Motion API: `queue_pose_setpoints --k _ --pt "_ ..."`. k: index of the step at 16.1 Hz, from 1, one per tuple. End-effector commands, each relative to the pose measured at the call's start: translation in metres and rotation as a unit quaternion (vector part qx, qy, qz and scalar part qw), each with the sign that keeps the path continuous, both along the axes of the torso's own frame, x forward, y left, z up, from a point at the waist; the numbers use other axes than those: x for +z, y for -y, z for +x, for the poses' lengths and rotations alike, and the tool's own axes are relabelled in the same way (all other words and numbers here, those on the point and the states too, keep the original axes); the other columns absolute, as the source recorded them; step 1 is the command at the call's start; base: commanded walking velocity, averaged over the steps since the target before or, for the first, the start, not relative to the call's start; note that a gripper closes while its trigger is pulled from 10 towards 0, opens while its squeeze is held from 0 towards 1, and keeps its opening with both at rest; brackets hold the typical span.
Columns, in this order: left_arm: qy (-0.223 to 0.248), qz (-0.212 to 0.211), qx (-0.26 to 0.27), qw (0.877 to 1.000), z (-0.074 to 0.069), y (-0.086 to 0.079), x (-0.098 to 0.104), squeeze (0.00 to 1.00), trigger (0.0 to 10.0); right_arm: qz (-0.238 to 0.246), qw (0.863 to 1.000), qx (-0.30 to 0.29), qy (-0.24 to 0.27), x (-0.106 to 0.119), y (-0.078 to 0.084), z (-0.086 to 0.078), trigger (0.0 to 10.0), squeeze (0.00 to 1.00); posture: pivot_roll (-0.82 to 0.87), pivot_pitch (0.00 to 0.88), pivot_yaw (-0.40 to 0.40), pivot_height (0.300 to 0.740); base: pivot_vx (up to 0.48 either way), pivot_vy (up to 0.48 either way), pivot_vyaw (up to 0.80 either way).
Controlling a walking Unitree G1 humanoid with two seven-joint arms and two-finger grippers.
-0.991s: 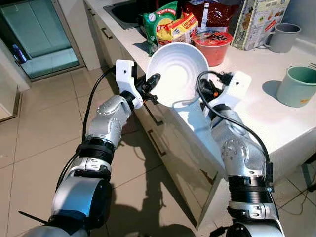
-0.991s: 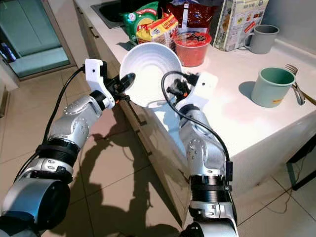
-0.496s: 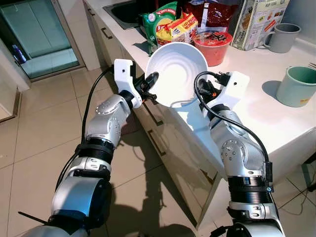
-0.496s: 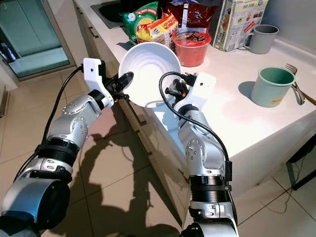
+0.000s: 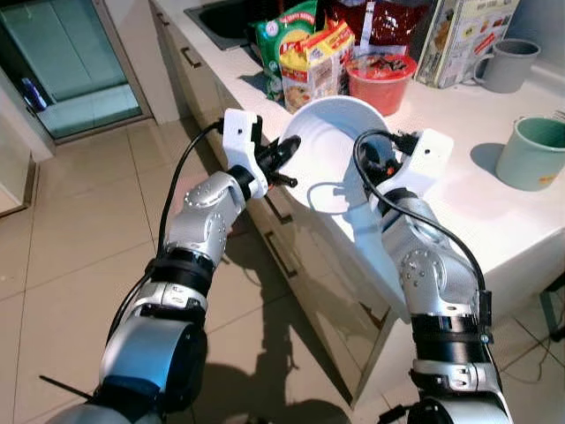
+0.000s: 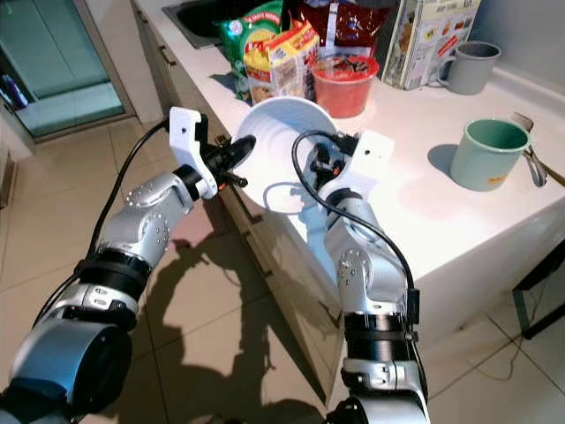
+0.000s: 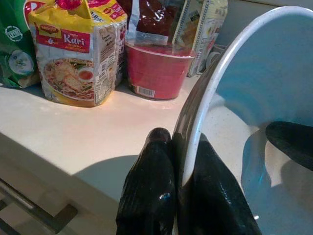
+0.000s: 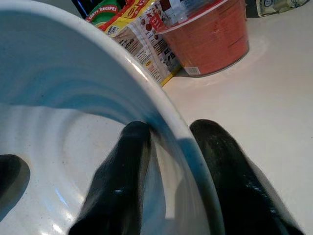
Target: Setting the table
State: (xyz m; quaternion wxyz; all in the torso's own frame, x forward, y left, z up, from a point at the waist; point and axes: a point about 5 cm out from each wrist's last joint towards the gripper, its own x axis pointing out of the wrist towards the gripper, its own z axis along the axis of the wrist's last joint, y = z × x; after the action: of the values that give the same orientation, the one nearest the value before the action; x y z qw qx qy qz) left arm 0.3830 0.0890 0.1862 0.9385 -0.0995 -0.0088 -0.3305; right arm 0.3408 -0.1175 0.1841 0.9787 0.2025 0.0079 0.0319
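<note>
A white bowl [image 5: 331,150] hangs tilted over the front edge of the white counter [image 5: 459,203], held between both arms. My left gripper [image 5: 284,163] is shut on the bowl's left rim; its fingers [image 7: 151,196] pinch the rim [image 7: 195,127]. On the bowl's right rim my right gripper [image 5: 375,163] is partly open, one finger [image 8: 122,171] inside and one outside the wall. A green mug [image 5: 532,152] stands at the counter's right, a grey mug [image 5: 505,64] behind it.
A red instant-noodle cup [image 5: 380,79], a yellow noodle pack [image 5: 322,57], a green snack bag [image 5: 287,40] and boxes [image 5: 463,40] crowd the counter's back. A sink [image 5: 221,18] lies far left. Cabinet drawers [image 5: 282,256] face the tiled floor [image 5: 71,247].
Both grippers have kept the bowl at about the same place, over the counter edge. The left arm has moved slightly to the right.
</note>
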Motion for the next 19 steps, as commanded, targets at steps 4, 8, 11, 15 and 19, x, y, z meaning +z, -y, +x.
queue_pose_setpoints --k 4,8,11,15,19 --pt "0.012 0.007 -0.033 0.999 -0.001 0.007 0.005 0.0 0.0 0.005 1.0 0.0 0.012 0.008 -0.003 0.002 10.0 1.0 -0.01 0.0 0.116 0.74 0.0 0.0 0.0" --pt "0.007 0.024 -0.017 1.0 0.001 -0.001 0.001 0.0 0.0 -0.013 0.999 -0.001 0.034 0.02 -0.002 0.001 10.0 0.0 -0.02 0.0 0.118 0.74 0.0 0.0 0.0" --pt "0.001 0.04 0.003 0.999 0.006 -0.011 -0.001 0.0 0.0 -0.042 0.995 0.059 0.072 0.041 -0.003 -0.011 10.0 0.0 -0.02 0.0 0.119 0.74 0.0 0.0 0.0" --pt "-0.007 0.049 0.025 0.998 0.012 -0.02 -0.002 0.0 0.0 -0.089 0.986 0.135 0.041 0.017 0.011 -0.044 10.0 0.0 -0.04 0.0 0.115 0.74 0.0 0.0 0.0" --pt "-0.013 0.069 0.059 0.996 0.021 -0.031 0.004 0.0 0.0 -0.151 0.975 0.163 -0.027 -0.023 0.038 -0.098 10.0 0.0 -0.09 0.0 0.114 0.74 0.0 0.0 0.0"
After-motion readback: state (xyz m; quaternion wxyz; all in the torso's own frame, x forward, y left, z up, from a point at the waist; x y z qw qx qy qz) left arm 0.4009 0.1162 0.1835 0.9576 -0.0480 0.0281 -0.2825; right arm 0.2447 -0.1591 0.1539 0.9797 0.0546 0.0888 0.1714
